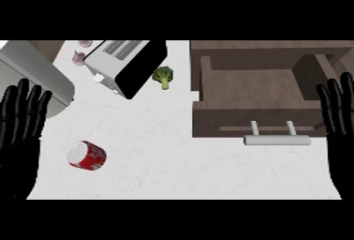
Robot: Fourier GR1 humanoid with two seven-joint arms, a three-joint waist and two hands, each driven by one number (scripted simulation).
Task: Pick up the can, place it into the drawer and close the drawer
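The can, red with a pale lid, lies tipped on the white counter at the near left, its lid turned up and to the left, just beside the left hand, which rests at the left edge with fingers straight and holding nothing. The right hand rests at the right edge, fingers likewise straight and empty. The drawer stands pulled open at the far right, its bar handle toward the near side, well apart from the can. The can looks rigid, light and smooth (likely to roll if nudged), so fingers and thumb should wrap its curved side, across the middle.
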